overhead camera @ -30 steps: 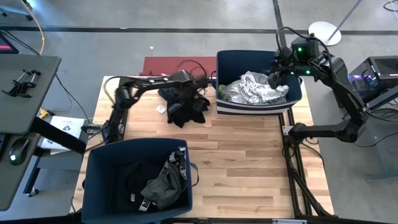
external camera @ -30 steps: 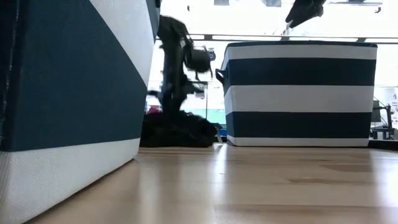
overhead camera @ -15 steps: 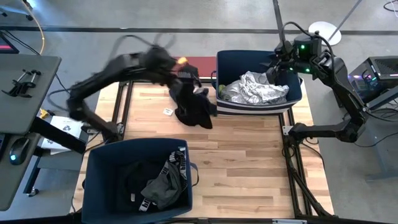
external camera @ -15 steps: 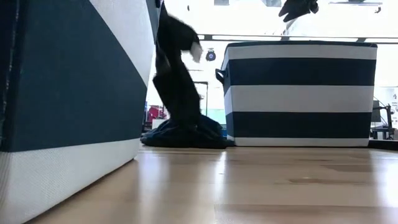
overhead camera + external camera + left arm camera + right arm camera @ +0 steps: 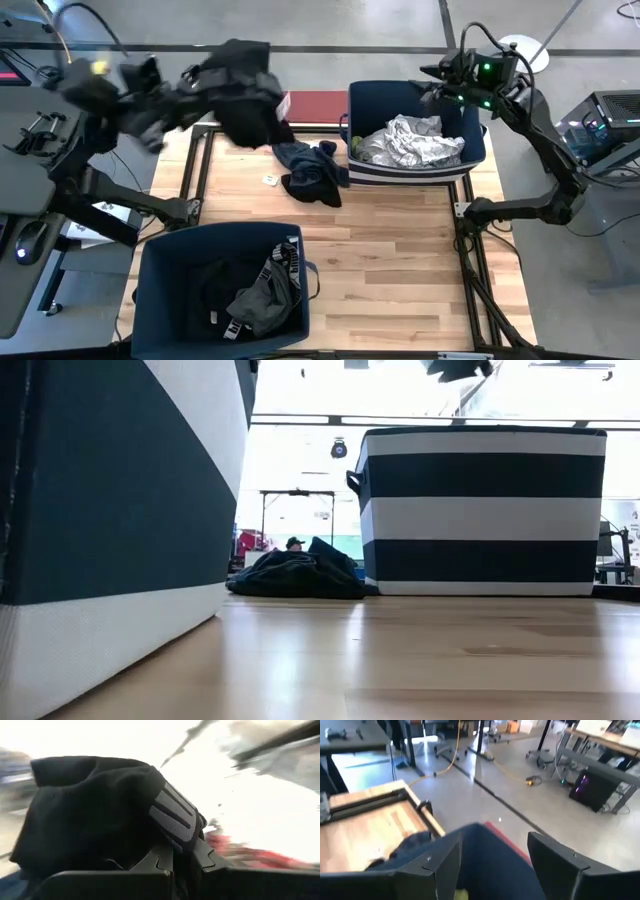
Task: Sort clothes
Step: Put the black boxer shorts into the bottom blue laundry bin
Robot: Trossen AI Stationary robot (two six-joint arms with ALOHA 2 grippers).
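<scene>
My left gripper (image 5: 205,82) is raised high over the table's far left corner and shut on a black garment (image 5: 247,95). In the left wrist view the garment shows grey stripes (image 5: 172,815). A heap of dark clothes (image 5: 312,170) lies on the table next to the striped far bin (image 5: 470,165), and shows in the low view (image 5: 295,575). The far bin holds light patterned clothes (image 5: 412,140). The near bin (image 5: 150,300) holds grey and black clothes (image 5: 262,295). My right gripper (image 5: 440,75) is open and empty above the far bin's far rim. My left gripper (image 5: 182,855) pinches a bunched part of the black garment (image 5: 150,847) between its two fingers; the cloth covers the fingertips, so edge or fold cannot be told. The garment is lifted clear of the table and heaped loosely over and beyond the fingers.
A flat red board (image 5: 312,102) lies at the table's far edge beside the far bin. A small white tag (image 5: 268,179) lies on the wood left of the heap. The striped bin (image 5: 485,510) and the near bin's wall (image 5: 100,510) flank the low view.
My left gripper has risen and swung toward the table's far left corner, pulling the black garment up out of the heap until it hangs clear; the rest of the heap has stayed on the table. My right gripper has moved up and toward the far edge.
</scene>
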